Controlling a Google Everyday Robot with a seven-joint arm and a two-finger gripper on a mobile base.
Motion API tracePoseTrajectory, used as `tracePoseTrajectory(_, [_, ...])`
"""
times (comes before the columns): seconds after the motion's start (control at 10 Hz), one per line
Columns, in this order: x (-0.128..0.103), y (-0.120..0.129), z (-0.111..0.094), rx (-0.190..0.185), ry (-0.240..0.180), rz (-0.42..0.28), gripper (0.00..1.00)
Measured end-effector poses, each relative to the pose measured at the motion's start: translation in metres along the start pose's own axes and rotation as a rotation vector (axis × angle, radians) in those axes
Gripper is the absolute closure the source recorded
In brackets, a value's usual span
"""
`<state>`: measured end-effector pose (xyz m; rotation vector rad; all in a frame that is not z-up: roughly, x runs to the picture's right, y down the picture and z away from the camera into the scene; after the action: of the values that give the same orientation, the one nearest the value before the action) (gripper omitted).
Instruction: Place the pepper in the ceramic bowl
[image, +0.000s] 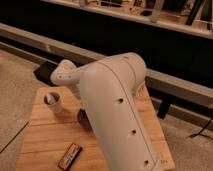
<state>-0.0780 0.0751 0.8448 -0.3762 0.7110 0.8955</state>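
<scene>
Since my forearm (117, 115) covers the middle of the worktop (45, 140), neither pepper nor fingers show.
Bent over to reach down, I judge the fingers sit under that shell; apart, together or clamped, I cannot tell. A dark lump (82, 118) at its edge may be either thing. Left of it stands a white cup-like bowl (53, 101), probably the target; a wrapped bar (70, 155) lies nearer, off the route.

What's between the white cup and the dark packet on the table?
Nothing: the table is bare between white cup and dark packet, per the camera view. The hand is hidden, likely behind the arm.
</scene>
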Motion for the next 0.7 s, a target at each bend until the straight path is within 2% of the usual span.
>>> tracePoseTrajectory(0.3, [-0.005, -0.009, -0.005, -0.018, -0.028, 0.049, 0.20])
tracePoseTrajectory(0.4, [-0.005, -0.011, -0.006, -0.036, -0.034, 0.065, 0.20])
tracePoseTrajectory(0.5, [-0.005, -0.007, -0.008, -0.076, -0.036, 0.080, 0.20])
tracePoseTrajectory(0.7, [-0.005, 0.001, -0.016, -0.190, -0.038, 0.115, 0.20])
